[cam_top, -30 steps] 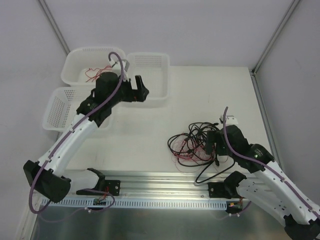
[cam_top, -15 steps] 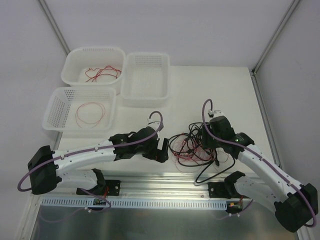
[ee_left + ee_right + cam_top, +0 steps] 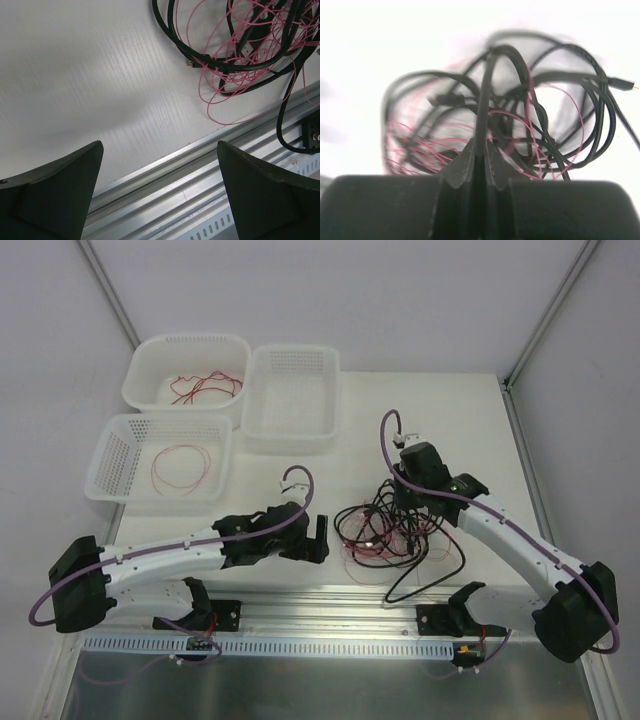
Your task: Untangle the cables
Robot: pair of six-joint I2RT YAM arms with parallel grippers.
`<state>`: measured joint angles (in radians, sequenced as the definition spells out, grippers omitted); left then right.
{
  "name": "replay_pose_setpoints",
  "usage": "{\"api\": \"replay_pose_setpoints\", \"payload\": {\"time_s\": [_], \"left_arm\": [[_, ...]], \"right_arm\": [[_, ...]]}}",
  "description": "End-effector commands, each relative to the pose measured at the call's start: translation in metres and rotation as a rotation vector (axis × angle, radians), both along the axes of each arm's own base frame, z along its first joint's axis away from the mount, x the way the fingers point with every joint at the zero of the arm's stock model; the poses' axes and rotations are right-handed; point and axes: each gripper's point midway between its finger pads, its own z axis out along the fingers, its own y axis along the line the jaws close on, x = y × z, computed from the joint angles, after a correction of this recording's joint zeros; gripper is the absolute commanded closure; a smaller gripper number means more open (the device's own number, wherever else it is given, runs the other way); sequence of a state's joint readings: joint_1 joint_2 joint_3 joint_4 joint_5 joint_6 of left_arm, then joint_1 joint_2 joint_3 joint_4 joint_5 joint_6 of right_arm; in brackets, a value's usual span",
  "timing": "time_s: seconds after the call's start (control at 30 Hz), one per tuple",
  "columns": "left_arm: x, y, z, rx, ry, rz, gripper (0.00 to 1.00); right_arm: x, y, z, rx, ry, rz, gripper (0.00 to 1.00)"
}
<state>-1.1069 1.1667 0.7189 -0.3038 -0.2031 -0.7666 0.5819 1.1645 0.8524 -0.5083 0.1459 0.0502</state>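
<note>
The cables [image 3: 385, 532] lie in one tangle of black loops and thin red wires on the white table, right of centre. My right gripper [image 3: 405, 502] sits at the tangle's far side, shut on a black cable [image 3: 485, 95] that rises straight out from between its fingertips [image 3: 480, 146]. Behind that strand the other loops and red wires spread out, blurred. My left gripper [image 3: 318, 537] hovers low just left of the tangle, open and holding nothing. In the left wrist view the cables [image 3: 240, 47] are at the upper right, beyond the open gripper [image 3: 159, 147].
Three white baskets stand at the back left: one [image 3: 150, 350] with red wires, one [image 3: 262, 360] with nothing in it, and one [image 3: 112, 455] with a red wire loop. A metal rail [image 3: 330, 602] runs along the near edge, and a black cable loop reaches it.
My left arm came from the baskets down to the table beside the tangle. My right arm swung to the tangle's far side and shut on a black cable.
</note>
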Motion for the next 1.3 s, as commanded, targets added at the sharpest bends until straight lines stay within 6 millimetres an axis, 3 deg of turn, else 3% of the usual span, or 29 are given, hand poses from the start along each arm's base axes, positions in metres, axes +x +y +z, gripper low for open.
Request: {"api": "replay_pose_setpoints", "payload": {"time_s": [0.0,0.07,0.13,0.17,0.3,0.37,0.47,0.5,0.6,0.63,0.7,0.73,0.77,0.87,0.9,0.93,1.07,1.1,1.17,1.2,1.27], "left_arm": [[0.007,0.012,0.019,-0.068,-0.077,0.073,0.01],[0.009,0.021,0.022,-0.082,-0.107,0.103,0.01],[0.012,0.029,0.036,-0.129,-0.151,0.127,0.01],[0.012,0.031,0.041,-0.146,-0.167,0.131,0.01],[0.013,0.039,0.071,-0.231,-0.242,0.124,0.01],[0.012,0.040,0.077,-0.236,-0.263,0.103,0.01],[0.011,0.040,0.081,-0.242,-0.271,0.093,0.01],[0.011,0.040,0.078,-0.235,-0.266,0.091,0.01],[0.011,0.035,0.069,-0.202,-0.241,0.079,0.01],[0.010,0.033,0.067,-0.194,-0.234,0.074,0.01],[0.011,0.029,0.059,-0.163,-0.213,0.063,0.01],[0.011,0.027,0.060,-0.160,-0.212,0.063,0.01],[0.011,0.026,0.057,-0.150,-0.205,0.060,0.01],[0.015,0.021,0.055,-0.124,-0.201,0.056,0.01],[0.017,0.018,0.053,-0.108,-0.198,0.051,0.01],[0.020,0.013,0.063,-0.112,-0.221,0.032,0.01],[0.033,-0.001,0.079,-0.086,-0.271,0.007,0.01],[0.035,-0.005,0.078,-0.070,-0.272,0.002,0.01],[0.041,-0.013,0.083,-0.059,-0.287,-0.006,0.01],[0.042,-0.016,0.085,-0.061,-0.287,-0.007,0.01],[0.045,-0.022,0.091,-0.071,-0.289,-0.010,0.01]], "right_arm": [[0.014,0.041,0.089,0.132,-0.192,0.114,0.99],[0.015,0.050,0.146,0.204,-0.302,0.143,0.99],[0.012,0.048,0.181,0.245,-0.368,0.141,1.00],[0.013,0.045,0.209,0.257,-0.435,0.151,0.99],[0.001,0.040,0.269,0.322,-0.582,0.206,0.99],[-0.006,0.033,0.279,0.335,-0.610,0.206,0.98],[-0.012,0.027,0.255,0.324,-0.570,0.182,0.95],[-0.015,0.023,0.229,0.298,-0.531,0.175,0.94],[-0.022,0.005,0.188,0.265,-0.475,0.094,0.94],[-0.027,0.000,0.156,0.246,-0.416,0.059,0.95],[-0.036,-0.021,0.138,0.244,-0.405,-0.049,0.95],[-0.040,-0.032,0.113,0.208,-0.371,-0.090,0.95],[-0.046,-0.042,0.101,0.199,-0.340,-0.145,0.95],[-0.062,-0.062,0.080,0.156,-0.304,-0.188,0.98],[-0.068,-0.057,0.079,0.168,-0.285,-0.139,0.98],[-0.073,-0.054,0.081,0.182,-0.286,-0.106,0.99],[-0.082,-0.044,0.116,0.212,-0.329,0.037,0.99],[-0.083,-0.041,0.155,0.261,-0.394,0.066,0.99],[-0.080,-0.037,0.190,0.254,-0.450,0.122,0.99],[-0.085,-0.037,0.246,0.322,-0.556,0.147,0.99],[-0.089,-0.036,0.299,0.351,-0.661,0.199,0.99]]}}
